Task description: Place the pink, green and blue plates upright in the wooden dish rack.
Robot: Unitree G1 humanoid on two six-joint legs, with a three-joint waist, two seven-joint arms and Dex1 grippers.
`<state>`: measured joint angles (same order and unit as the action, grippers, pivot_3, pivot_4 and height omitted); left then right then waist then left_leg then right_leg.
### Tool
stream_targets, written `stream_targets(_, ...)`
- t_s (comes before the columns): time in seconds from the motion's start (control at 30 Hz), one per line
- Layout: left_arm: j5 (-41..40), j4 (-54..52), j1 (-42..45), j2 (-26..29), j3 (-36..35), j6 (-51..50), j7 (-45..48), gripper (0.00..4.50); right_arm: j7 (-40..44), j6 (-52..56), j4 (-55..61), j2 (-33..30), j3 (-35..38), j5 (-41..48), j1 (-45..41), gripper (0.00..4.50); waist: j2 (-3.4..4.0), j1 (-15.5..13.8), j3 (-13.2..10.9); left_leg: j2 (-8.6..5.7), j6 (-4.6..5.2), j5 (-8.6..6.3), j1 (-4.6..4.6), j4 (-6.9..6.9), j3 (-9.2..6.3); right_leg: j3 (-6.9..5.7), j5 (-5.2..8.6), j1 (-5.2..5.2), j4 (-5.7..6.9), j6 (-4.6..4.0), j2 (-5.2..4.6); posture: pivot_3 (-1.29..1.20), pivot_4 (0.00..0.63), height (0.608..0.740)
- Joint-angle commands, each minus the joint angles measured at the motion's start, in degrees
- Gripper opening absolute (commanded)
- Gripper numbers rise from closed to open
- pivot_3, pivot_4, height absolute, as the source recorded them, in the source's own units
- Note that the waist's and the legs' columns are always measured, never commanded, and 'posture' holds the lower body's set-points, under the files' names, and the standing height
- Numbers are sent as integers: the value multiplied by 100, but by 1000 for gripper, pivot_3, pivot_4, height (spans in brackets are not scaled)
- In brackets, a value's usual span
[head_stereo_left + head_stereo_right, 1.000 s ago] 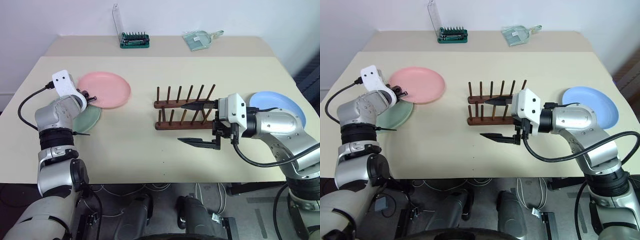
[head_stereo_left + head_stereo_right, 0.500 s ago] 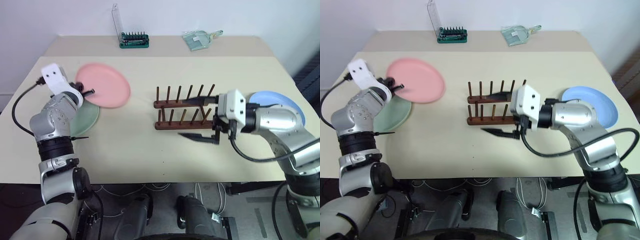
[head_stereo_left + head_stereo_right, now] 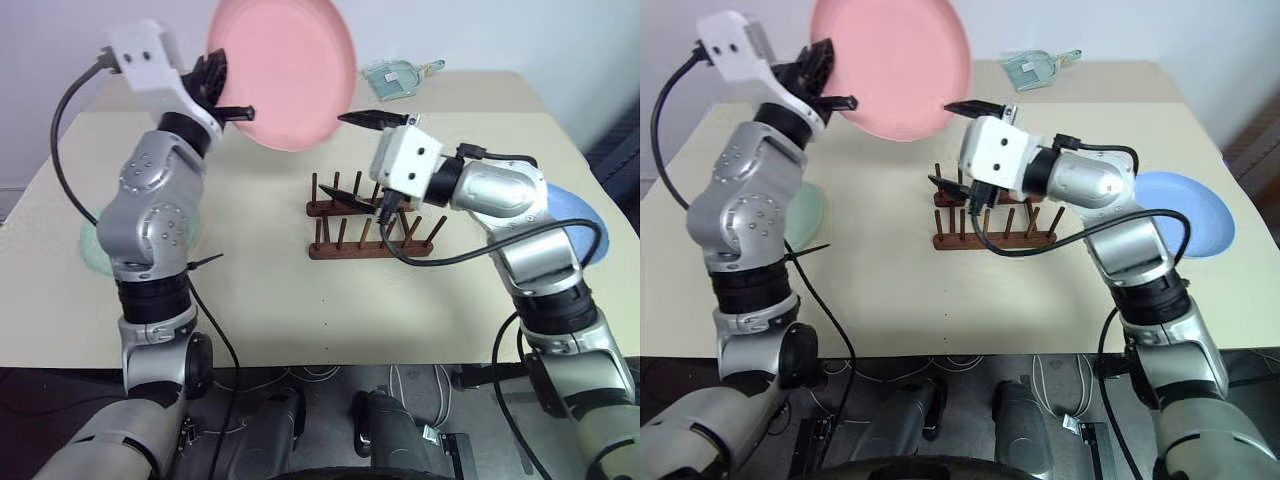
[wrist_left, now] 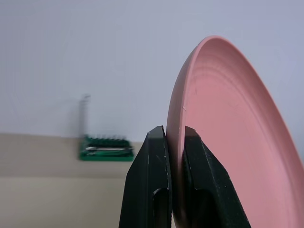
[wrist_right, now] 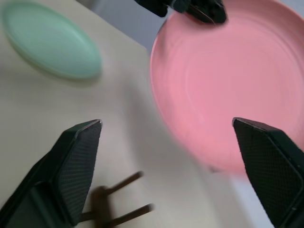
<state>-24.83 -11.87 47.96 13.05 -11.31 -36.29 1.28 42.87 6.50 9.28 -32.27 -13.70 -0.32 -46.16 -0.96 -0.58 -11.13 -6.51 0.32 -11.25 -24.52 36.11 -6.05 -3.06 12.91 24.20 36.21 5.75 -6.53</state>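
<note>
Two grippers raised over dark wooden peg rack (image 3: 370, 225): right gripper (image 3: 352, 158) spread wide, empty; left gripper (image 4: 175, 142) pinches matte round pink plate (image 3: 285, 65) by rim, tilted up above table beyond rack

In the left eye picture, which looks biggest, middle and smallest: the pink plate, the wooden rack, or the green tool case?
1. Pink plate, though it is held up nearer the camera, so it looks extra big.
2. Wooden rack.
3. Green tool case: in the left eye picture the pink plate covers it, so it cannot be ranked there.
</note>
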Motion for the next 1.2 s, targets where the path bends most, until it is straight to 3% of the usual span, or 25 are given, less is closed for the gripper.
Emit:
stream_targets(0.03, -39, -446, 150, -252, 231, -223, -181, 37, -236, -519, -218, 137, -176, -528, -225, 4500, 0, -4, 0, 0, 0, 0, 0, 0, 0, 0, 0, -1, 0, 0, 1, 0, 150, 740)
stream_targets(0.23, -120, -779, 76, -514, 430, -564, -211, 37, -597, -1283, -924, 162, -441, -1428, -326, 4500, 0, -2, 0, 0, -2, 2, 0, 1, 0, 0, 0, -1, 0, 0, 3, 0, 150, 740)
stream_targets(0.37, -139, -876, 48, -562, 421, -704, -205, 0, -566, -1446, -1020, 215, -366, -1492, -272, 2685, 0, 8, 0, 2, -6, 5, 1, -1, 0, 2, 0, 2, 1, -1, 6, 0, 150, 740)
stream_targets(0.53, -207, -906, 39, -608, 287, -815, -245, 0, -539, -1523, -977, 198, -328, -1536, -206, 36, 0, 11, 0, 4, -8, 6, 2, -1, 1, 3, -1, 1, 2, -3, 8, 0, 150, 740)
stream_targets(0.63, -384, -856, 42, -728, 72, -828, -252, 0, -532, -1553, -974, 203, -317, -1561, -187, 36, 0, -7, 0, 5, -8, 6, 2, 1, 1, 3, -2, 0, 2, -3, 9, 0, 150, 740)
stream_targets(0.73, -618, -913, 17, -905, -179, -681, -263, 999, -521, -1571, -939, 193, -301, -1569, -157, 0, 0, -10, 0, 4, -9, 7, 2, 2, 1, 3, -2, -2, 1, -3, 9, 0, 150, 740)
stream_targets(0.97, -1148, -845, 339, -1122, -1104, 166, -664, 4435, -556, -1667, -1075, -85, -10, -1513, -49, 0, 0, -3, 0, 6, -10, 7, 3, 1, 1, 3, -3, -2, 0, -5, 9, 0, 150, 740)
stream_targets(1.13, -1045, -751, 142, -431, -1052, 218, -313, 4435, -475, -1456, -1013, -330, 580, -956, 133, 0, 0, -7, 0, 6, -10, 8, 4, 0, 3, 3, -3, -3, 0, -5, 10, 0, 150, 740)
stream_targets(1.2, -1077, -782, -222, 135, -946, 166, 316, 4435, -224, -1166, -866, -489, 1029, -354, 335, 0, 0, -6, 0, 6, -10, 8, 4, 0, 5, 5, -3, -4, 0, -5, 10, 0, 150, 740)
